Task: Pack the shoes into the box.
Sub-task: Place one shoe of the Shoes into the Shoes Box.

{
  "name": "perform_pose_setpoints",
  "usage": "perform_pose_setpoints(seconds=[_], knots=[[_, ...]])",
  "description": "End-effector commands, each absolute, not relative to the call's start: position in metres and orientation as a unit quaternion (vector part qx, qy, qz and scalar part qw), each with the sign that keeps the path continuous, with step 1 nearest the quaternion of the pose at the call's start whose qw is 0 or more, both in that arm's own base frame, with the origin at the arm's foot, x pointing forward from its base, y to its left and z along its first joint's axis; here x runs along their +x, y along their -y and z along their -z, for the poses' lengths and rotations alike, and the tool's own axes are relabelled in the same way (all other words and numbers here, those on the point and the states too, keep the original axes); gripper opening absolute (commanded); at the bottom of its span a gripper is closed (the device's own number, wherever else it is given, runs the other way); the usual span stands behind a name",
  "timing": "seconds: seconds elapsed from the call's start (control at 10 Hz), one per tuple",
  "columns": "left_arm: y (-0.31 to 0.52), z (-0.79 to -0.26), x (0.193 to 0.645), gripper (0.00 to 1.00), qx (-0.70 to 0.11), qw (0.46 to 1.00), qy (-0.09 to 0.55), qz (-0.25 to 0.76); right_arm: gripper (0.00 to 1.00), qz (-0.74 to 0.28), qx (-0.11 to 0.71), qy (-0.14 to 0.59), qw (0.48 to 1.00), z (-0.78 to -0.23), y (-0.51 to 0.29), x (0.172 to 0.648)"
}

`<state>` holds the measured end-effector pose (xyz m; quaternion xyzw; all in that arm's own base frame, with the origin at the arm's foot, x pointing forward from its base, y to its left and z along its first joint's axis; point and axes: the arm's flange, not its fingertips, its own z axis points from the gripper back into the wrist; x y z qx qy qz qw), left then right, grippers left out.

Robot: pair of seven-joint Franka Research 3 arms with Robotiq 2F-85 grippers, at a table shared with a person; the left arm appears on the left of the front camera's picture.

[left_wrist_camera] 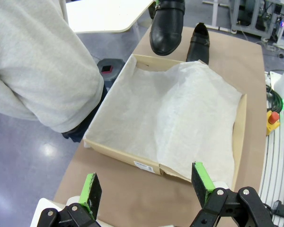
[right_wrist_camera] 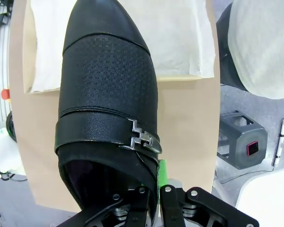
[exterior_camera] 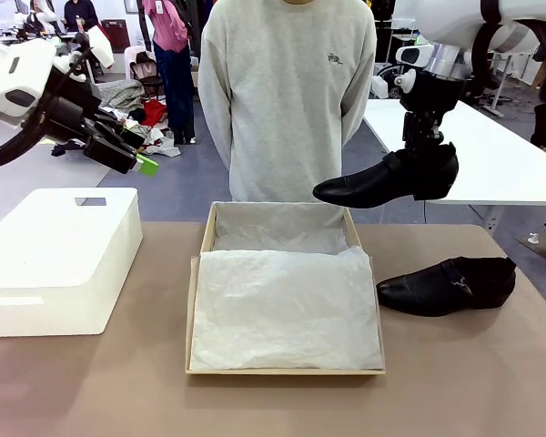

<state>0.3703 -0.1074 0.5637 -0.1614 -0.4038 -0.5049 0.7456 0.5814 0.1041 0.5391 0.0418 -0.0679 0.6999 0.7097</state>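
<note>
My right gripper (exterior_camera: 425, 150) is shut on the heel end of one black shoe (exterior_camera: 382, 182), holding it level in the air over the far right corner of the box, toe pointing left. In the right wrist view that shoe (right_wrist_camera: 109, 85) hangs from the gripper (right_wrist_camera: 158, 189), toe over the box's tissue. The other shoe (exterior_camera: 446, 285) lies on the table right of the box. The tan box (exterior_camera: 193, 300) stands open at mid-table, lined with white tissue paper (exterior_camera: 282, 309). My left gripper (exterior_camera: 138, 153) hovers open at the far left, high above the table; its green pads (left_wrist_camera: 203, 177) frame the box (left_wrist_camera: 239, 137).
A white plastic bin (exterior_camera: 59, 259) sits on the table's left side. A person in a grey sweater (exterior_camera: 287, 100) stands at the far edge behind the box, arms back. Bare brown table lies in front of the box.
</note>
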Motion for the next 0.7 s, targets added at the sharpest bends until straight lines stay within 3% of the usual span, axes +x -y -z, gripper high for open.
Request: perform_pose_setpoints(seconds=[0.0,0.6], knots=[[0.106,-0.563,0.372,1.0,-0.17,0.737,0.409,0.511,0.0,-0.692,0.042,0.083,0.716,-0.541,-0.11,0.582],[0.106,-0.563,0.372,1.0,-0.17,0.737,0.409,0.511,0.0,-0.641,0.03,0.083,0.762,-0.536,-0.191,0.609]])
